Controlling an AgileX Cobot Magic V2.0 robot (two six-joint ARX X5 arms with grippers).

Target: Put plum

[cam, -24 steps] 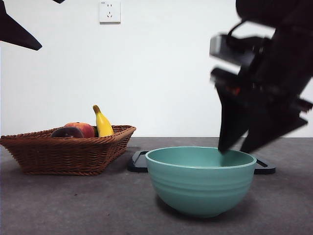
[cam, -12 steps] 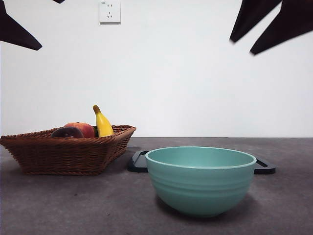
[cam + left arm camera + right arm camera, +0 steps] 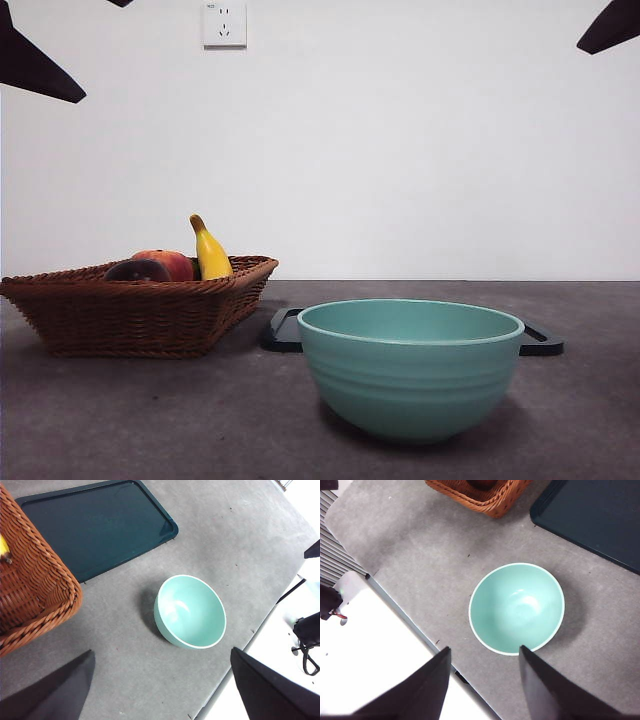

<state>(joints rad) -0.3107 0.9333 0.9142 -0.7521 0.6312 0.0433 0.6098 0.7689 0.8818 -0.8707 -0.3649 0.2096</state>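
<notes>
Both grippers (image 3: 160, 690) (image 3: 482, 685) raised, jaws apart

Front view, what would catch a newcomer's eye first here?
The teal bowl stands large and empty in the foreground on the grey table. To its left, a wicker basket holds a yellow banana, a red-and-yellow fruit and the dark plum. A dark tray lies behind the bowl.
</notes>
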